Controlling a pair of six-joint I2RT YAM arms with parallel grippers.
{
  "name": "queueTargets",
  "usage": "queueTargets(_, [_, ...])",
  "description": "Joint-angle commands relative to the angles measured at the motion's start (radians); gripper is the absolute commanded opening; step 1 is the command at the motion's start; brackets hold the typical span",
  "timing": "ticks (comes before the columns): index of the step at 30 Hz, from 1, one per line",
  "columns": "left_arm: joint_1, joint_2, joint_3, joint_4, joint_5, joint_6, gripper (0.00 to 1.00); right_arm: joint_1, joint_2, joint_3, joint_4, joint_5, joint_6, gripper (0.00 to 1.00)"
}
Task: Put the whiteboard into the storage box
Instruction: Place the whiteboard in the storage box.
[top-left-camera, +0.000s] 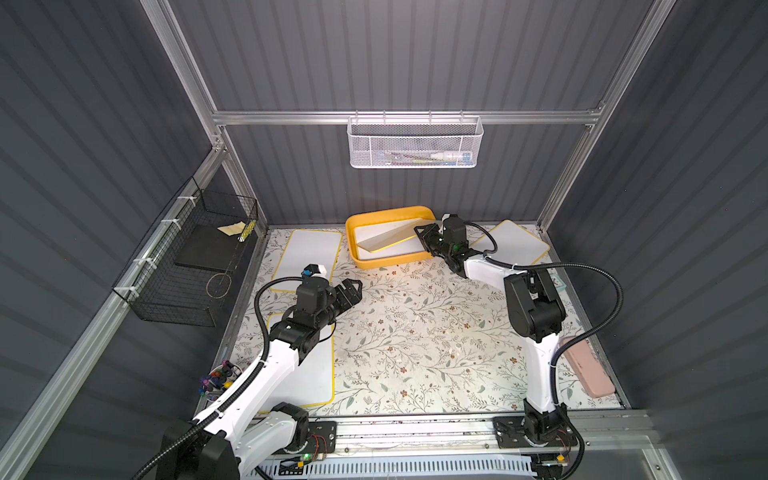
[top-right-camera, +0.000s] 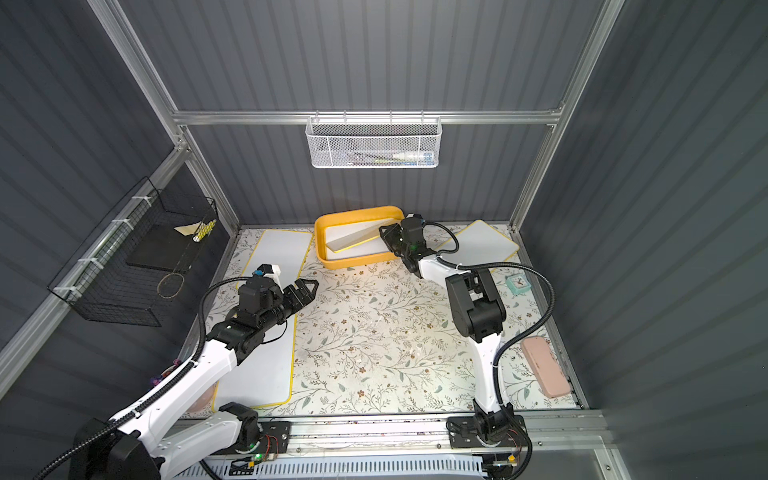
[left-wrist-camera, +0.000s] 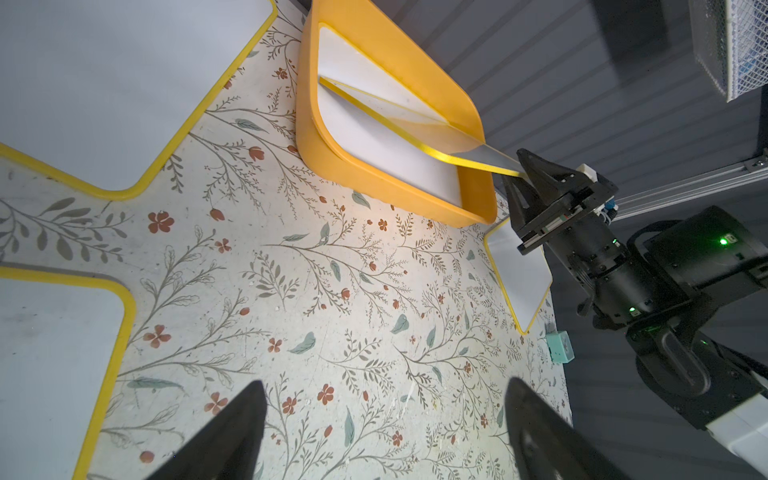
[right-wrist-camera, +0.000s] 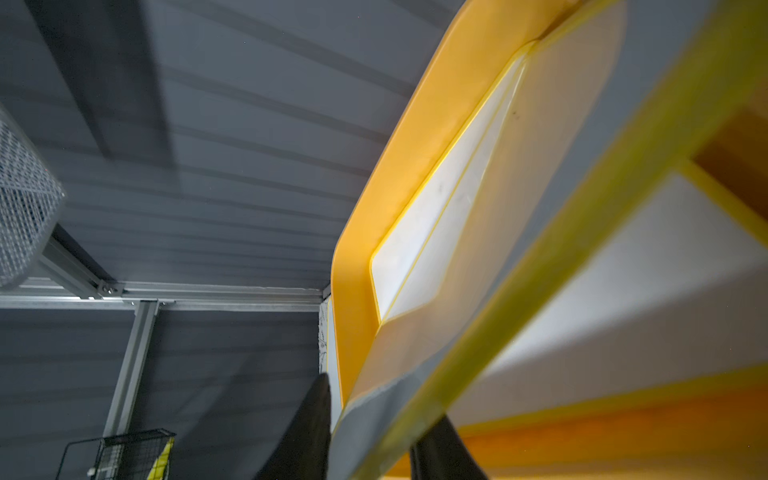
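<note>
- The storage box is a shallow yellow-orange plastic tub with rounded corners. It stands at the far side of the table, on the floral tablecloth.
- A flat whiteboard, white and rectangular with a thin yellow rim, lies on the bottom of the storage box.
- A tilted whiteboard of the same kind has its lower end inside the box, on top of the flat whiteboard. Its higher end goes over the rim on the robot's right side.
- The right gripper is at this higher end, and the board's corner sits between its two black fingers. I cannot tell if they squeeze the board or only stand beside it.
- The left gripper hovers over the floral tablecloth, well apart from the box. Its fingers are spread wide and hold nothing.
- Three spare whiteboards lie on the cloth: one to the left of the box, one under the left arm, and one behind the right arm.
- A pink oblong case lies near the right edge of the table.
</note>
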Motion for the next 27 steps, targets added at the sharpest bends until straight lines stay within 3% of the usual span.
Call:
queueTargets(1, [0.003,0.006,-0.002,0.01,0.001,0.019,0.9,0.017,0.013,0.046,0.019,-0.078,-0.01,0.36])
queueTargets(8, [0.003,0.009,-0.008,0.013,0.006,0.016,0.9,0.027,0.047,0.092,-0.015,-0.202,-0.013,0.48])
queueTargets(17, [0.003,0.003,-0.019,0.011,0.004,0.015,0.9,0.023,-0.002,0.064,-0.131,-0.251,-0.1,0.63])
queueTargets(27, [0.003,0.006,-0.025,0.02,0.016,0.012,0.9,0.008,-0.017,0.072,-0.261,-0.331,-0.181,0.71])
